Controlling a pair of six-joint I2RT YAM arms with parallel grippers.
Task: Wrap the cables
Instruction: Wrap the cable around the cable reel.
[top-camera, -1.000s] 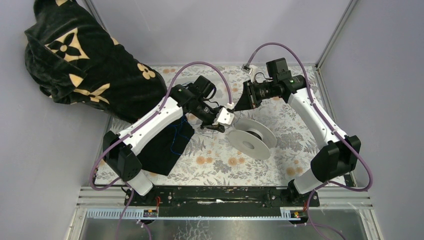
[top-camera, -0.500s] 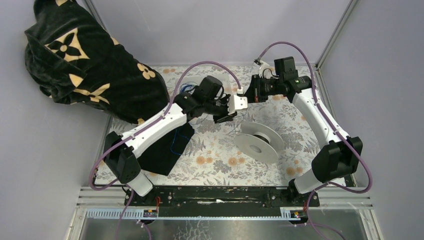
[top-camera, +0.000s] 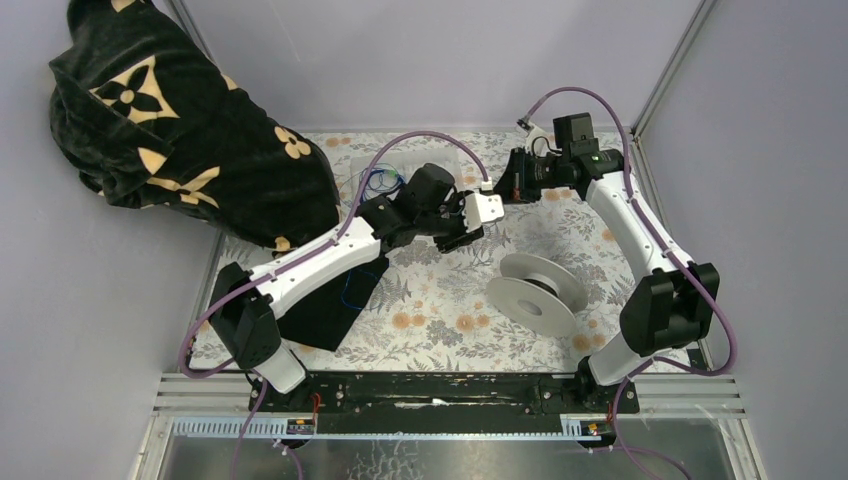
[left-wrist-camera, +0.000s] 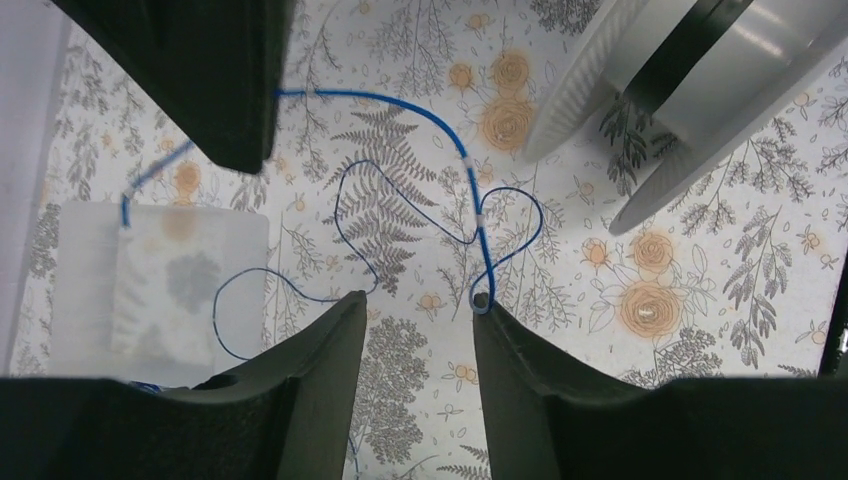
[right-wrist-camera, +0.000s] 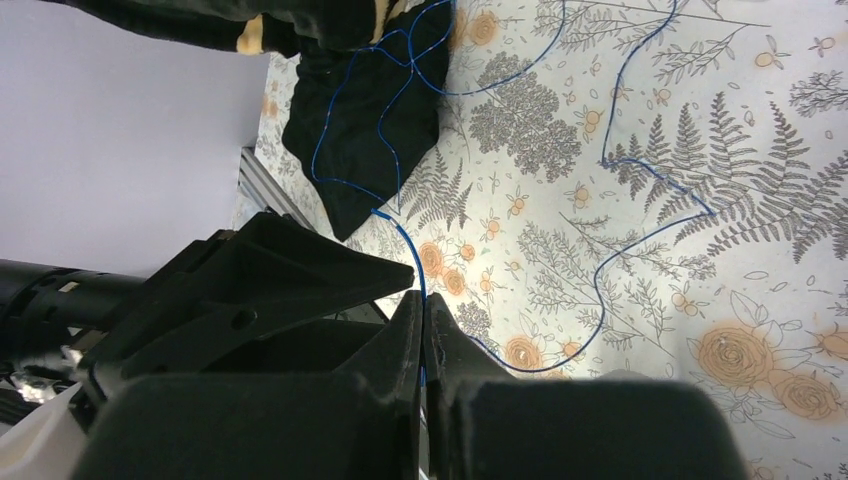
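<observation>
The thin blue cable (left-wrist-camera: 440, 130) lies in loose loops on the flowered table. In the left wrist view one bend of it hangs on my right fingertip (left-wrist-camera: 487, 310). My left gripper (left-wrist-camera: 415, 300) is open with nothing between its jaws; in the top view it (top-camera: 478, 222) sits mid-table, just left of my right gripper (top-camera: 503, 190). My right gripper (right-wrist-camera: 422, 300) is shut on the blue cable (right-wrist-camera: 600, 270), which trails off over the table and up onto a black cloth (right-wrist-camera: 370, 110). More blue loops (top-camera: 375, 180) show behind the left arm.
A white empty spool (top-camera: 540, 290) lies tilted on the table to the right of centre, also in the left wrist view (left-wrist-camera: 680, 80). A black monogram garment (top-camera: 170, 120) is heaped at the back left. A translucent plastic piece (left-wrist-camera: 160, 280) lies by the cable.
My left gripper has moved right and back, close to the right gripper. The right gripper has drawn back a little. The spool has shifted right and nearer.
</observation>
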